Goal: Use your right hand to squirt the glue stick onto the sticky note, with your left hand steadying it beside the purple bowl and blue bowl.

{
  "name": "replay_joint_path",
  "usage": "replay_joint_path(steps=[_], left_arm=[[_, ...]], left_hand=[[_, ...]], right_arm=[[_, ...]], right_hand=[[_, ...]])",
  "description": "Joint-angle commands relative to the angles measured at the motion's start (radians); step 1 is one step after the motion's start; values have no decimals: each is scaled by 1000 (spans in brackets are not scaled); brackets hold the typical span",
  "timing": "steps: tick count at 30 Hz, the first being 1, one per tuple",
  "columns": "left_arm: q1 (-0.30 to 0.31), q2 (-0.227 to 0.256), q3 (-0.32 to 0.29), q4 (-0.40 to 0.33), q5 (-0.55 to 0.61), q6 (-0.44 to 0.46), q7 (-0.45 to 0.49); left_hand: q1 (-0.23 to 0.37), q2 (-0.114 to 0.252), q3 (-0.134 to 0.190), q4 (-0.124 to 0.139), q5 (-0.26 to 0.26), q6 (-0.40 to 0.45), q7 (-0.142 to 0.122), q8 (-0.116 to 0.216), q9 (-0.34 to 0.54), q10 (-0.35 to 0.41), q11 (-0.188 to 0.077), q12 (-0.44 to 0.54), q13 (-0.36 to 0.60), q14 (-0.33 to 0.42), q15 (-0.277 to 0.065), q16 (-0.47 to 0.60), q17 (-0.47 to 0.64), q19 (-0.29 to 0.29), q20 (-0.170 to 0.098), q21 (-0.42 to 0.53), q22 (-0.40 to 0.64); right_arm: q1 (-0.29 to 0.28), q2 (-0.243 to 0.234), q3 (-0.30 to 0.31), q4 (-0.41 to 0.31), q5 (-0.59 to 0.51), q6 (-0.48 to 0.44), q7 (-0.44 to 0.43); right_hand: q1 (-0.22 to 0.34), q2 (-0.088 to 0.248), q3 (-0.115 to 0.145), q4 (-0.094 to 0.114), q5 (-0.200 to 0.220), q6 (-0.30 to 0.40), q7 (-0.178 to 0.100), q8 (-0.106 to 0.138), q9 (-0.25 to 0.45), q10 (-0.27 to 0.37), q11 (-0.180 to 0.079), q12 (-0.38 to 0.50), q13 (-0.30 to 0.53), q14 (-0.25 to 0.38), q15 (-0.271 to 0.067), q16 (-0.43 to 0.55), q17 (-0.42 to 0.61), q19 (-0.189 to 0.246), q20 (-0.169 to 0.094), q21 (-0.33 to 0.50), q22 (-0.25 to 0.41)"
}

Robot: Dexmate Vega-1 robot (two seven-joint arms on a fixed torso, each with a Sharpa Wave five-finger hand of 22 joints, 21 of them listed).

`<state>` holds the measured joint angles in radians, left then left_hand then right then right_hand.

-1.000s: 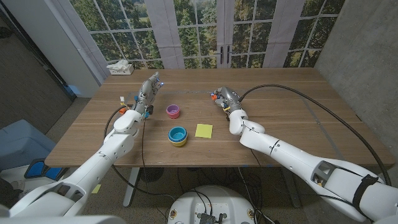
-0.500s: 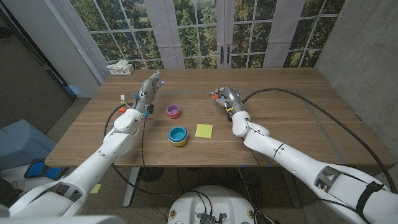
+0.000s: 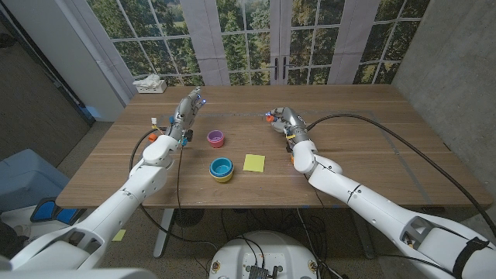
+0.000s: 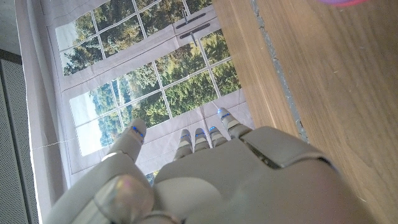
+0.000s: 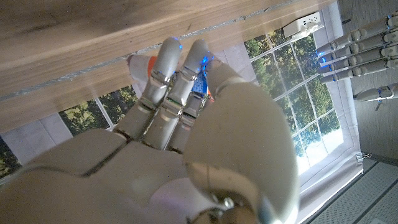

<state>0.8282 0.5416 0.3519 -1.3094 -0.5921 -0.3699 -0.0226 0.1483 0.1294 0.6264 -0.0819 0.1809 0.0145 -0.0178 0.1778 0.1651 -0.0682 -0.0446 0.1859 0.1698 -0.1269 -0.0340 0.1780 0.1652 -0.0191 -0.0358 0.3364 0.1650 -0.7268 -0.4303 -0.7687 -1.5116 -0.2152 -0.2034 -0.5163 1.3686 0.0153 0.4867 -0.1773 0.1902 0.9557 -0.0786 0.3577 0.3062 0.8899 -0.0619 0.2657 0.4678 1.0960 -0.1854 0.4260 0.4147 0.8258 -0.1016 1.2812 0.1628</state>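
The yellow sticky note (image 3: pixel 253 163) lies flat near the table's middle. The purple bowl (image 3: pixel 215 139) sits to its far left and the blue bowl (image 3: pixel 222 167) to its near left. My right hand (image 3: pixel 282 122) is beyond the note at mid-table, fingers curled around the orange and blue glue stick (image 5: pixel 201 86), whose tip (image 3: pixel 267 118) pokes out toward the left. My left hand (image 3: pixel 185 112) stands left of the purple bowl with straight fingers (image 4: pixel 198 140) and holds nothing. A sliver of the purple bowl (image 4: pixel 343 2) shows in the left wrist view.
A white box (image 3: pixel 149 84) sits at the far left corner of the wooden table (image 3: pixel 364 147). Small bits (image 3: pixel 153 122) lie left of my left hand. Black cables trail from both wrists across the tabletop. Windows stand behind the far edge.
My right forearm has swung to the right and the right hand has shifted slightly right and farther back with the glue stick. The left hand and bowls have not moved.
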Motion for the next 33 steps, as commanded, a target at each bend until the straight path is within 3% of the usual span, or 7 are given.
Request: replay_joint_path(steps=[1,6,14,25,33], left_arm=[[10,9,3,-30,10,4,7],[16,14,2,-42,11,6,8],[20,21,0,-54,13,6,7],[16,32,5,-58,20,15,-6],[14,72,18,-91,47,54,-17]], left_hand=[[11,38,0,-4,0,0,2,1,6,-2,-4,4,4,-3,-36,1,1,7,-42,-2,6],[12,37,0,-6,0,0,2,1,6,-1,-4,5,4,-3,-36,0,1,8,-42,-4,6],[14,37,0,-9,-1,0,3,1,6,-1,-4,4,4,-2,-35,0,1,10,-42,-8,6],[17,35,0,-14,-1,-1,1,1,6,4,-5,6,4,5,-37,2,1,14,-42,-12,6],[31,27,-1,-40,-5,55,5,14,6,57,-6,19,4,63,-25,12,1,43,-33,-23,5]], right_arm=[[-59,-34,54,-68,60,55,31],[-78,-53,87,-85,144,96,105],[-108,-53,124,-80,216,183,127],[-135,-51,139,-95,211,219,97],[-155,-61,151,-127,218,225,103]], right_hand=[[14,-28,-4,-10,1,98,104,7,9,15,37,-11,0,-32,-44,-3,2,-13,-114,-13,-1],[30,-37,-11,-9,2,97,119,6,17,-11,38,-29,-4,-52,-43,5,12,-25,-114,-39,-3],[45,-33,-23,-3,4,99,125,4,21,-8,32,-35,-8,-58,-45,21,25,-23,-117,-48,3],[51,-27,-34,4,6,103,125,-1,22,4,33,-37,-11,-63,-46,27,28,-21,-113,-41,10],[52,-21,-40,8,7,105,124,-2,25,9,32,-38,-12,-64,-47,29,29,-19,-110,-34,13]])
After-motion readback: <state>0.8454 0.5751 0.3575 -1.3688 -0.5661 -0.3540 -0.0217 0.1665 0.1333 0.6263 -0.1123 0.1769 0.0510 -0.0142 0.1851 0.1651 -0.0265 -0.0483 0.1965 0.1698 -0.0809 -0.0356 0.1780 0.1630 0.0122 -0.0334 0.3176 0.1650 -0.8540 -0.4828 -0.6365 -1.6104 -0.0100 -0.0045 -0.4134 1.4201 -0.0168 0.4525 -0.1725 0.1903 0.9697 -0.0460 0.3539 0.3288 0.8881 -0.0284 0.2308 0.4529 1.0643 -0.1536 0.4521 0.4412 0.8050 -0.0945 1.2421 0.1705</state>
